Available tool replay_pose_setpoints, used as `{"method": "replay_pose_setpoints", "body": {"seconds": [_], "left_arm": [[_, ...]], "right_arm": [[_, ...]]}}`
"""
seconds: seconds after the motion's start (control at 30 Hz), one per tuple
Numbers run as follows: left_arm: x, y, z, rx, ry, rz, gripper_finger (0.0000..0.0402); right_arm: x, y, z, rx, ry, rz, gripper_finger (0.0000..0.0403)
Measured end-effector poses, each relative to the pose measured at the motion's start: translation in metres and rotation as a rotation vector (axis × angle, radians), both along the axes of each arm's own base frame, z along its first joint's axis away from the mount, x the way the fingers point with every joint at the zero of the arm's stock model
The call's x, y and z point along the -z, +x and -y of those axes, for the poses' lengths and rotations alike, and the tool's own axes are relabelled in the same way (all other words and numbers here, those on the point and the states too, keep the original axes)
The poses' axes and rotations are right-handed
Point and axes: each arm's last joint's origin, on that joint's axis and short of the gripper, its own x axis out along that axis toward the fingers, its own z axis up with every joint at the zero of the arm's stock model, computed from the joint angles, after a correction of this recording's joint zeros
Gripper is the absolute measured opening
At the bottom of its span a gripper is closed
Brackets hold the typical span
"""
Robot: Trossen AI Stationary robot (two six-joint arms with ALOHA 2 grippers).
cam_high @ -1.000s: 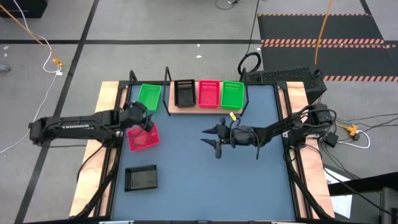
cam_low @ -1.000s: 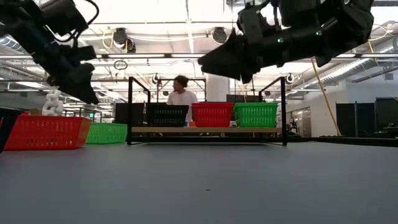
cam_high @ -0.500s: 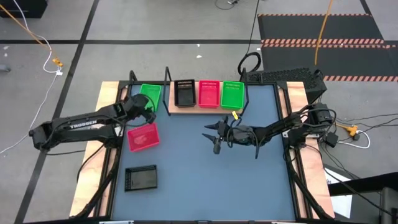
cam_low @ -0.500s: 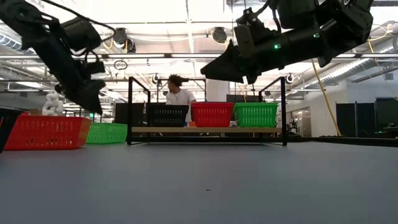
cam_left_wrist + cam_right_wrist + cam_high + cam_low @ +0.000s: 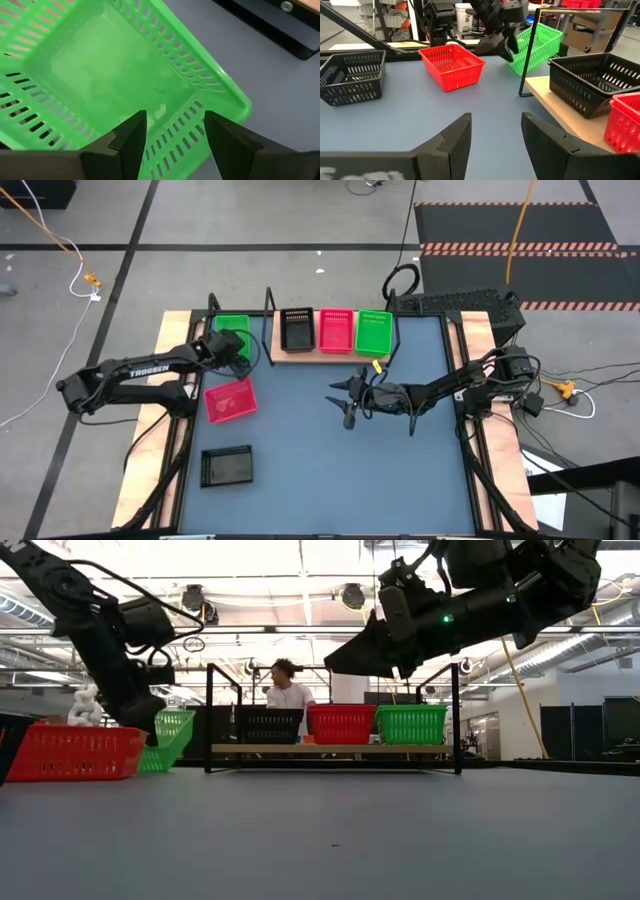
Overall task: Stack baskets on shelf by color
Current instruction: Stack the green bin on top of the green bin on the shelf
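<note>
- Six baskets show on the table from above: three stand in a row on the shelf point(image 5: 330, 356), a black point(image 5: 296, 329), a pink-red point(image 5: 335, 330) and a green one point(image 5: 373, 333), and three more lie off it.
- One change stands out: a second ago the left gripper point(image 5: 236, 350) hung over the loose pink-red basket point(image 5: 230, 400); now it has swung away from it to the loose green basket point(image 5: 232, 332), just beside the shelf's end post.
- That green basket, flat on the table a second ago, now tips up at one end in the low view point(image 5: 168, 738), so the gripper has touched it but not yet taken hold.
- In the left wrist view the near wall of the green basket point(image 5: 125, 85) runs between the two dark fingers point(image 5: 131, 142), one inside the basket and one outside; the jaws have yet to close on that wall.
- The pink-red basket now lies in front of the left jaws, free of them, and the loose black basket point(image 5: 227, 466) lies farther forward still, well apart.
- The right gripper point(image 5: 345, 402) hangs in mid-air over bare table with its jaws parted and nothing between them; it has drifted only slightly and seems to be waiting.
- My reading: the green basket is the one about to be gripped, and its place would be on the green one at the far end of the shelf from the left jaws, so it must travel past the black and pink-red ones.
- A grip on one thin wall could let the basket hang tilted, which may make the nesting awkward.
</note>
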Motion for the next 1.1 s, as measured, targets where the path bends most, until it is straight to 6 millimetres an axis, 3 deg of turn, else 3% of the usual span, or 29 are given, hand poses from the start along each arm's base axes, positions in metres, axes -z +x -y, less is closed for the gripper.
{"method": "replay_pose_setpoints", "body": {"seconds": [0.23, 0.43, 0.63, 0.83, 1.0, 1.1], "left_arm": [[-0.002, 0.000, -0.004, -0.053, 0.020, 0.040, 0.0202], [-0.011, -0.003, -0.009, -0.190, 0.137, 0.085, 0.0202], [-0.029, -0.004, -0.022, -0.205, 0.288, 0.188, 0.0201], [-0.042, -0.013, -0.056, -0.203, 0.296, 0.256, 0.0155], [-0.046, -0.021, -0.091, -0.300, 0.102, 0.281, 0.0104], [-0.046, -0.021, -0.112, -0.358, 0.026, 0.232, 0.0095]], "right_arm": [[0.000, 0.000, 0.000, -0.001, 0.005, 0.001, 0.0169], [0.000, 0.000, 0.000, -0.001, 0.005, 0.001, 0.0169], [0.000, 0.000, 0.000, -0.001, 0.005, 0.003, 0.0169], [0.000, 0.000, 0.000, -0.004, 0.008, 0.006, 0.0169], [-0.001, 0.000, -0.001, -0.029, 0.014, 0.012, 0.0169], [-0.001, 0.000, -0.001, -0.030, 0.012, 0.012, 0.0169]]}}
